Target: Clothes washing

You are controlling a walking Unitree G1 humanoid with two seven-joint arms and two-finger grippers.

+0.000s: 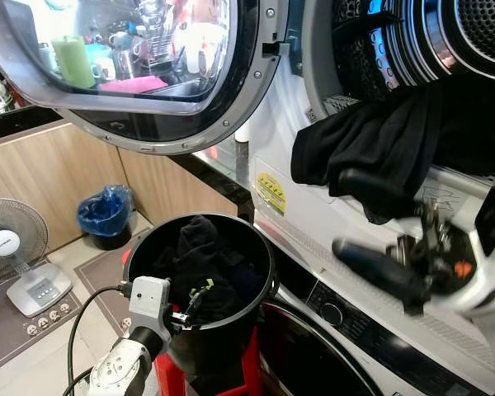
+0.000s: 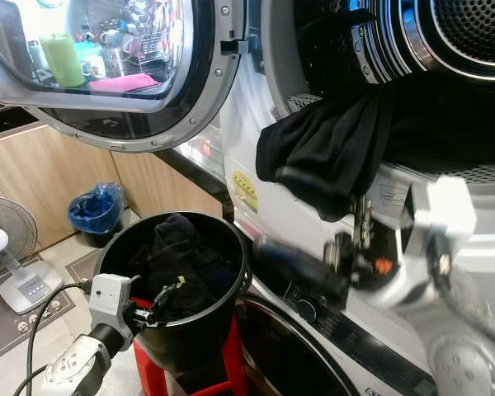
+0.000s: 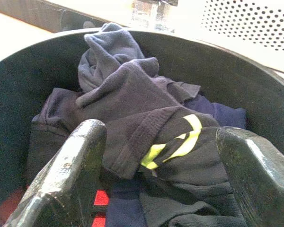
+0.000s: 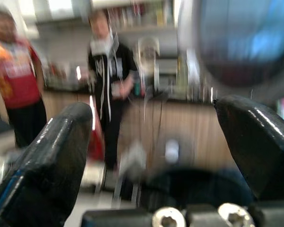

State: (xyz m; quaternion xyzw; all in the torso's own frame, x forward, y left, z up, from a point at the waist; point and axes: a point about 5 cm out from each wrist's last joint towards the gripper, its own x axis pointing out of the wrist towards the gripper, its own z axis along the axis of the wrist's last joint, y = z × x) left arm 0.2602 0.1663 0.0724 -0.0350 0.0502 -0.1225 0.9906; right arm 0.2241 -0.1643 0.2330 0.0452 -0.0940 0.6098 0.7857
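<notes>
Dark crumpled clothes (image 3: pixel 146 142) lie in the round black plastic bucket (image 1: pixel 268 272), directly ahead of the left gripper (image 1: pixel 190 312), fingers spread, empty, at the rim. Right gripper (image 1: pixel 379 268), blurred, spread, hangs below the black garment (image 1: pixel 371 148) draped from the drum mouth.

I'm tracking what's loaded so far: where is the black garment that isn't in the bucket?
The black garment hangs over the drum's lip, up on the right in the eye views, above the right gripper.
</notes>
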